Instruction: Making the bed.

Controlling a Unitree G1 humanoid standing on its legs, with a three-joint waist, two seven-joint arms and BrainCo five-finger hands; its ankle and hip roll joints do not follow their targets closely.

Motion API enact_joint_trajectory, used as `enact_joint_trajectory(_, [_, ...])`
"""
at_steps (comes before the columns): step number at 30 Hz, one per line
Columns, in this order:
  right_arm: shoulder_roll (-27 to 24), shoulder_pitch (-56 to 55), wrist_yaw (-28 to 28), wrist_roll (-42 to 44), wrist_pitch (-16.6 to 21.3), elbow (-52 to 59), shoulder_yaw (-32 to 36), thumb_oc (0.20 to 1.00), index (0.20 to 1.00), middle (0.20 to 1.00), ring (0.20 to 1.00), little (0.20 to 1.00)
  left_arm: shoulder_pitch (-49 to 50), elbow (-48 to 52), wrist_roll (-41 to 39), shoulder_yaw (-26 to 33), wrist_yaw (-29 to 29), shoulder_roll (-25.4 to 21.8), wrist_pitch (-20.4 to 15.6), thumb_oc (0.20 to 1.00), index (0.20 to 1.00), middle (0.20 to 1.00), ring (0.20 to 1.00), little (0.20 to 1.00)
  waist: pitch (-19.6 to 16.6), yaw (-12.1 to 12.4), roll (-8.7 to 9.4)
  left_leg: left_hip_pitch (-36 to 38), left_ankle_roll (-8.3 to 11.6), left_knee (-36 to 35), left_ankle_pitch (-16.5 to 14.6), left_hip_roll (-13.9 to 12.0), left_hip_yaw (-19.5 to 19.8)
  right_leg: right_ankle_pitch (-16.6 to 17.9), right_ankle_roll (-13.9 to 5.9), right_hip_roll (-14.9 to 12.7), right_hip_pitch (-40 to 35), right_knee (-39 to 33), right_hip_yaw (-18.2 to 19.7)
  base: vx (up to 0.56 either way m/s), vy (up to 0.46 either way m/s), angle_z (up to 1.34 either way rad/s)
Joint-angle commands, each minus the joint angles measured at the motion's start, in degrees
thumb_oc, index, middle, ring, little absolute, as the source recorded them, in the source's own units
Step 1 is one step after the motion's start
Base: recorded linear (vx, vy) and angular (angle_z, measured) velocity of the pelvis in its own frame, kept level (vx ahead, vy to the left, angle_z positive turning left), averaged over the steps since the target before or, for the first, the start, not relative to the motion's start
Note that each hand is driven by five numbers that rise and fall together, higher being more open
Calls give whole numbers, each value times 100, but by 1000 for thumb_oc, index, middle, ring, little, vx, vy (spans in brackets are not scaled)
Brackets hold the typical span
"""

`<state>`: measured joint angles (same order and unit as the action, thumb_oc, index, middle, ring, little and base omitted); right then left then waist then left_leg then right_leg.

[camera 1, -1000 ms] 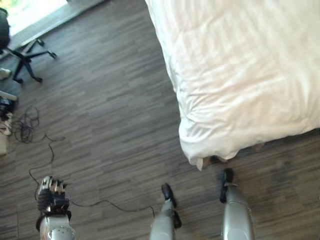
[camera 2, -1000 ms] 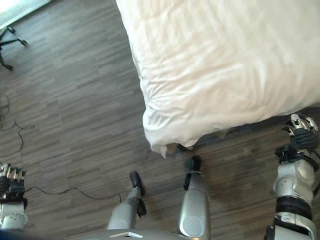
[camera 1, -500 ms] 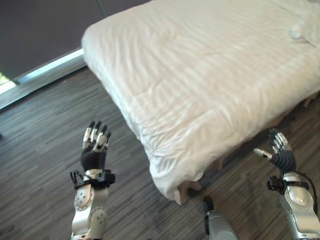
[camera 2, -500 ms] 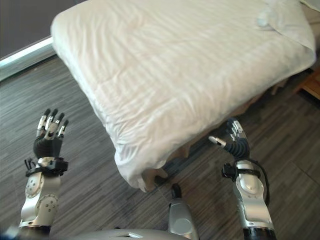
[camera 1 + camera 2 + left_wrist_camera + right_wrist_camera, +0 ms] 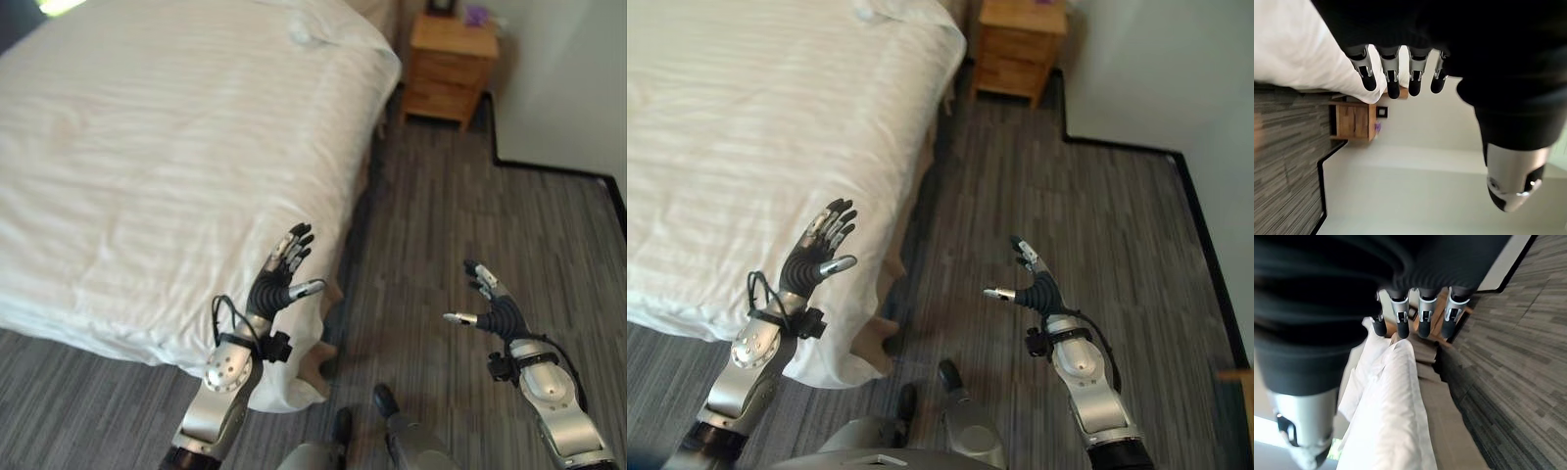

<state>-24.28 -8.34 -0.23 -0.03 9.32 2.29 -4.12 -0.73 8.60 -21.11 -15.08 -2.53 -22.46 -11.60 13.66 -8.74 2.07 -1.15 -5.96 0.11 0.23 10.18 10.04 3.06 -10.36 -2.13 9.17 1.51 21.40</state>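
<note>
1. The bed [image 5: 147, 147] runs past the left and top edges of both eye views, so its far side and head end are cut off.
2. The white duvet [image 5: 118, 196] hangs over the bed's near corner and tan cloth shows beneath it.
3. A bunched white lump [image 5: 299, 31] near the head end is too small to tell whether it is a pillow or folded cover.
4. The wooden nightstand [image 5: 451, 64] is clipped by the top edge; the small purple thing [image 5: 477, 15] on it is too small to identify.
5. In the left wrist view, the left hand [image 5: 1400, 81] leaves most of the nightstand in view.
</note>
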Motion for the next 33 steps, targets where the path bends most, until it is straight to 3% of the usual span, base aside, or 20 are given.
enact_joint_trajectory(1, [-160, 343, -84, -215, 114, 180, -55, 1000, 1000, 1000, 1000, 1000, 80, 283, 248, 3, 120, 147, -170, 1000, 1000, 1000, 1000, 1000, -62, 83, -276, 398, 617, -497, -136, -693, -303, -16, -45, 138, 432, 346, -1439, -113, 9, -82])
enact_joint_trajectory(2, [-159, 349, -85, -216, 114, 179, -53, 1000, 1000, 1000, 1000, 1000, 71, 277, 250, 2, 122, 148, -172, 1000, 1000, 1000, 1000, 1000, -64, 77, -270, 381, 622, -497, -117, -686, -297, -2, -44, 129, 449, 349, -1443, -258, 6, -130])
enact_joint_trajectory(3, [-107, 334, -160, -357, 99, 194, -116, 1000, 1000, 1000, 1000, 1000, 94, 204, 308, -20, 175, 123, -167, 1000, 1000, 1000, 1000, 1000, -36, 194, -387, 303, 653, -490, -40, -840, -589, -271, 180, -252, 403, 587, -2555, -228, -11, -134])
enact_joint_trajectory(4, [-83, 313, -185, -387, 108, 216, -142, 1000, 1000, 1000, 1000, 1000, 147, 185, 337, 5, 237, 119, -162, 1000, 1000, 1000, 1000, 1000, -49, 189, -416, 287, 650, -494, -19, -891, -686, -340, 229, -309, 313, 771, -2711, -271, -17, -127])
enact_joint_trajectory(7, [-86, 255, -225, -447, 101, 234, -117, 1000, 1000, 1000, 1000, 1000, 317, 167, 430, 118, 332, 91, -170, 1000, 1000, 1000, 1000, 1000, -105, 272, -441, 282, 649, -497, -23, -972, -899, -440, 248, -352, 156, 1090, -2645, -101, -45, -60])
enact_joint_trajectory(8, [-87, 284, -285, -538, 82, 221, -105, 1000, 1000, 1000, 1000, 1000, 530, 104, 548, 318, 491, 95, -209, 1000, 1000, 1000, 1000, 1000, -236, 513, -475, 213, 724, -495, -24, -1089, -1150, -458, 233, -726, -236, 825, -3056, -47, -131, -82])
enact_joint_trajectory(9, [-79, 300, -279, -554, 55, 187, -92, 1000, 1000, 1000, 1000, 1000, 617, 42, 671, 447, 563, 105, -217, 1000, 1000, 1000, 1000, 1000, -321, 655, -447, 189, 776, -498, -42, -1135, -1281, -381, 195, -916, -460, 518, -3372, -29, -165, -106])
enact_joint_trajectory(11, [-81, 253, -311, -616, -13, 165, -37, 1000, 1000, 1000, 1000, 1000, 953, -159, 1132, 843, 928, 204, -251, 1000, 1000, 1000, 1000, 1000, -506, 848, -297, 180, 836, -509, -73, -1233, -1503, -257, 69, -957, -676, 19, -3627, 102, -156, -90])
enact_joint_trajectory(15, [-217, 405, -758, -953, -185, 9, -21, 1000, 1000, 1000, 1000, 1000, 1204, -969, 1027, 1099, 1550, 601, -87, 1000, 1000, 1000, 1000, 1000, -466, 955, -233, 117, 963, -511, -79, -1422, -1563, -92, 54, -681, -348, -219, -3529, 115, -225, -32])
enact_joint_trajectory(18, [-150, 445, -938, -948, -302, 53, 145, 1000, 1000, 1000, 1000, 1000, 1120, -1246, 1184, 1259, 1696, 712, -34, 1000, 1000, 1000, 1000, 1000, -483, 936, -142, 225, 1076, -399, -158, -1526, -1661, -90, 43, -613, -556, -618, -3610, 139, -220, -11])
enact_joint_trajectory(20, [-166, 564, -1128, -834, -267, 97, 165, 1000, 1000, 1000, 1000, 1000, 1034, -1238, 1043, 1273, 1875, 785, -86, 1000, 1000, 1000, 1000, 1000, -316, 1005, -66, -77, 1186, 616, -354, -1718, -1729, -181, 177, -536, -729, -651, -3501, 37, -218, -10])
enact_joint_trajectory(22, [-313, 662, -1242, -758, -231, 82, 183, 1000, 1000, 1000, 1000, 1000, 1004, -1171, 868, 1339, 1984, 870, -166, 1000, 1000, 1000, 1000, 1000, -98, 1155, -51, -467, 1249, 1696, -257, -1806, -1519, -297, 360, -435, -975, -651, -3450, 22, -184, -23])
enact_joint_trajectory(24, [-388, 801, -1331, -780, -248, -46, 162, 1000, 1000, 1000, 1000, 1000, 903, -1178, 721, 1334, 2063, 916, -201, 1000, 1000, 1000, 1000, 1000, -19, 1234, -33, -757, 1239, 2076, -55, -1748, -1330, -405, 460, -418, -1097, -651, -3474, 53, -118, -38])
enact_joint_trajectory(27, [-439, 875, -1350, -828, -309, -109, 158, 1000, 1000, 1000, 1000, 1000, 901, -1097, 668, 1345, 2061, 910, -242, 1000, 1000, 1000, 1000, 1000, 5, 1319, -39, -922, 1196, 1973, -144, -1527, -1163, -474, 476, -416, -1170, -651, -3429, 123, -37, -2])
enact_joint_trajectory(29, [-464, 869, -1320, -763, -267, -102, 189, 1000, 1000, 1000, 1000, 1000, 1032, -949, 715, 1445, 2078, 890, -265, 1000, 1000, 1000, 1000, 1000, -99, 1416, -102, -864, 1123, 1276, -340, -1302, -1016, -599, 442, -375, -1260, -651, -3350, 247, 14, 5])
enact_joint_trajectory(33, [-489, 847, -1316, -767, -249, -109, 183, 1000, 1000, 1000, 1000, 1000, 1086, -960, 674, 1469, 2099, 901, -227, 1000, 1000, 1000, 1000, 1000, -133, 1470, -160, -831, 1108, 666, -111, -1230, -991, -695, 439, -337, -1358, -651, -3324, 227, 36, -2])
